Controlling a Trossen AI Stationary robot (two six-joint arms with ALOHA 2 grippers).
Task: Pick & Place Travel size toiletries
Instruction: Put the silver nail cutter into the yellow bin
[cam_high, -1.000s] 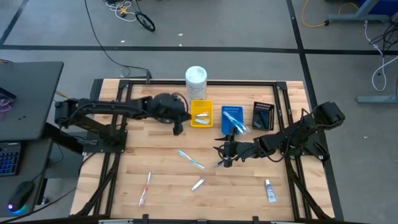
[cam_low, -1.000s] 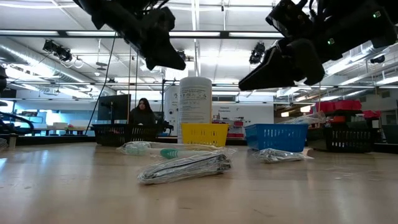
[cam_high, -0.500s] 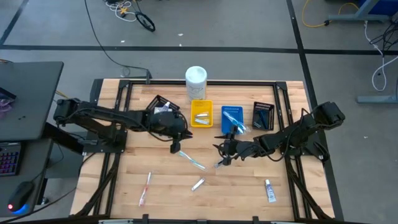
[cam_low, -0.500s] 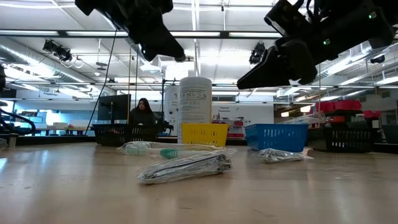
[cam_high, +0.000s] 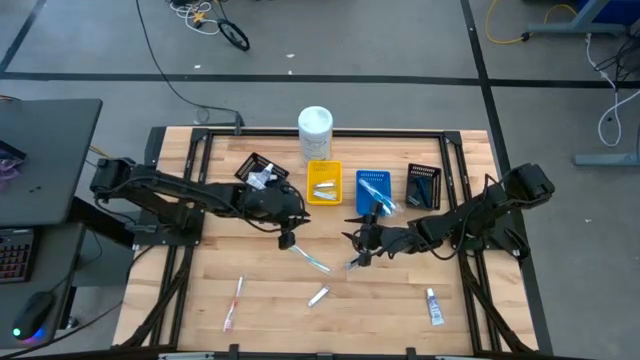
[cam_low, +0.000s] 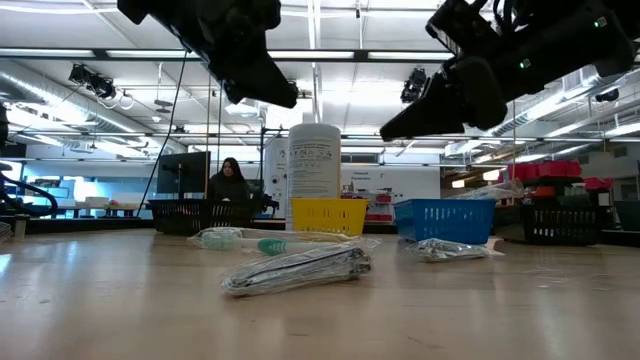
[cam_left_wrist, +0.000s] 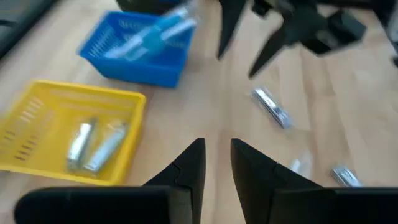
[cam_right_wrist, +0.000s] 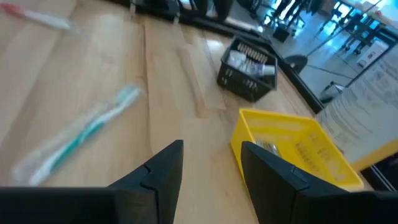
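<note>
Two dark arms reached over the wooden desk (cam_high: 230, 265). In the overhead frame the left hand (cam_high: 285, 238) hung near the centre, just above the upper end of a clear-wrapped light-blue toothbrush (cam_high: 308, 258); its fingers (cam_left_wrist: 189, 167) stood slightly parted with nothing between them. The right hand (cam_high: 358, 238) hovered right of centre, open and empty, its fingers (cam_right_wrist: 166, 167) spread, with a small silvery sachet (cam_high: 354, 264) lying just below it.

Along the top of the desk stood a tall white container (cam_high: 314, 128), and below it, in a row across the upper middle of the frame, a yellow tray (cam_high: 323, 199) holding two silvery tubes (cam_left_wrist: 92, 144), a blue tray (cam_high: 361, 205) with blue toothbrushes (cam_high: 376, 190) in it, and a black tray (cam_high: 424, 185) on the right. Another black tray (cam_high: 250, 165) with whitish items sat to the left of the yellow one.

Scattered loose in the lower part of the frame were a pink toothbrush (cam_high: 235, 300) at lower left, another silvery sachet (cam_high: 318, 296) in the lower middle, and a small white tube (cam_high: 434, 307) at lower right. From desk height a person (cam_low: 230, 180) showed far off in the room behind.
</note>
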